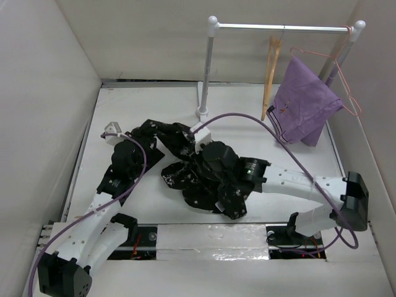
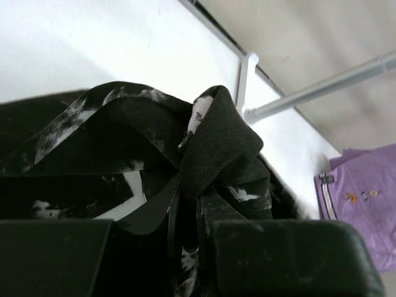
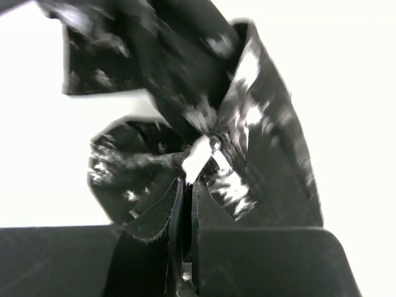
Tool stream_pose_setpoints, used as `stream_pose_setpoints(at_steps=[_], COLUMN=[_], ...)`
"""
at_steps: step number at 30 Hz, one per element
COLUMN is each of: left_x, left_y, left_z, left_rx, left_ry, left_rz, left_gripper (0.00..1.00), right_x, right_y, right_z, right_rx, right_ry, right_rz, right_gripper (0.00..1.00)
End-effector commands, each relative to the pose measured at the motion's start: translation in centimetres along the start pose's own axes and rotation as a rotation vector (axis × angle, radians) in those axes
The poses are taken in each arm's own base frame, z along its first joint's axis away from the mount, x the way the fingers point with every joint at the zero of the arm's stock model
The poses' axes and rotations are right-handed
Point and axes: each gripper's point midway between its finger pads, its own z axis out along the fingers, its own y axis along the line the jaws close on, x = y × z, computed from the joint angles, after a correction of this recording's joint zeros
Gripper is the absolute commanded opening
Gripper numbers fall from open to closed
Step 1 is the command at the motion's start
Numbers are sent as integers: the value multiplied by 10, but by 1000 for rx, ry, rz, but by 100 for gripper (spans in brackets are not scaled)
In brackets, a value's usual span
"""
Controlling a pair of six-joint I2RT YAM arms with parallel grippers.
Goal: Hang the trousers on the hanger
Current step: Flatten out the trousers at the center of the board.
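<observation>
Two folds of trousers point(image 1: 185, 179) clamped, one by left gripper point(image 2: 185, 207), one by right gripper point(image 3: 184, 185), probably for lifting and spreading. Trousers bunched at frame centre; hanger point(image 1: 268, 80) hung upper right on rail point(image 1: 278, 26).

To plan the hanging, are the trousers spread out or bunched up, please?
Bunched up: the trousers lie in a crumpled heap, folds overlapping.

Left arm point(image 1: 93, 232): white link shells, black joint housings, purple cable point(image 1: 144, 164) running along it. Right arm point(image 1: 309, 185): same white-and-black build, longer purple cable point(image 1: 238, 114); small dark dots on its white shell. One green LED point(image 1: 249, 166) lit on the black housing just right of the trousers point(image 1: 185, 179).
</observation>
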Motion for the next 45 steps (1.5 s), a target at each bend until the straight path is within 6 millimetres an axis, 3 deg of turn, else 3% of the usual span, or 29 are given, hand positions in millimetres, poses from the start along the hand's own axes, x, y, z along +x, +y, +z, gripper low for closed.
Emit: stream_pose_setpoints(at_steps=[1,2,3,5,6,7,9,10,12,13,14,15,16,17,18,20,21,22,24,25,28,30,31,36,37,38,40,41,45], left_x=[-79,-92,-101,-121,-139,-148,-171,-196,-215,-237,-242,-246,-251,-250,-246,-220,-183,-177,-131,-105,-40,-24,-2,40,43,74,98,131,198], left_y=[-54,-54,-56,-65,-55,-65,-61,-52,-51,-50,-53,-57,-61,-65,-67,-79,-86,-80,-98,-96,-104,-111,-114,-84,-82,-60,-46,-27,-11], left_z=[-4,-2,-1,5,9,12,13,9,1,-11,-16,-20,-26,-27,-25,-8,6,15,31,50,75,80,77,53,41,30,15,1,-33], left_rx=[78,58,45,52,29,65,55,20,21,14,27,32,39,58,74,190,249,239,288,268,226,203,204,135,152,121,123,122,174], left_ry=[-203,-232,-248,-262,-294,-272,-287,-326,-344,-391,-395,-403,-419,-409,-394,-296,-187,-175,-56,18,157,183,231,257,249,302,338,420,588], left_rz=[-86,-92,-96,-112,-130,-133,-136,-134,-120,-104,-90,-78,-63,-31,-23,-9,3,2,50,71,147,180,205,231,225,250,248,272,246], left_gripper=[0,0,0,0,0,0,0,0,0,0,0,0,0,0,0,3,8,13,27,42,60,62,62,49,39,33,19,17,28], right_x=[-101,-112,-141,-167,-203,-210,-231,-262,-278,-260,-265,-270,-259,-226,-226,-183,-168,-152,-123,-119,-113,-117,-117,-115,-115,-110,-108,-105,-110], right_y=[20,43,54,75,88,102,111,101,84,87,53,43,30,10,-18,-63,-91,-88,-127,-140,-184,-198,-213,-218,-217,-217,-216,-218,-213], right_z=[-59,-74,-91,-115,-154,-156,-188,-209,-226,-213,-229,-229,-223,-187,-196,-168,-155,-150,-139,-139,-140,-139,-139,-123,-121,-117,-113,-111,-108], right_rx=[-78,-139,-170,-211,-267,-274,-307,-297,-280,-260,-192,-160,-129,-59,-36,64,121,105,216,249,359,380,416,400,395,394,388,386,354], right_ry=[-144,-152,-167,-194,-259,-261,-303,-377,-412,-371,-406,-448,-437,-359,-392,-351,-326,-302,-262,-261,-251,-252,-250,-240,-241,-232,-231,-226,-252], right_rz=[-203,-257,-324,-385,-410,-439,-468,-403,-330,-352,-294,-209,-181,-201,-88,-24,-2,0,27,35,41,31,37,19,15,10,5,4,3], right_gripper=[0,0,0,0,0,0,0,0,0,0,0,0,0,0,0,0,0,0,0,0,0,0,0,0,0,0,0,0,0])
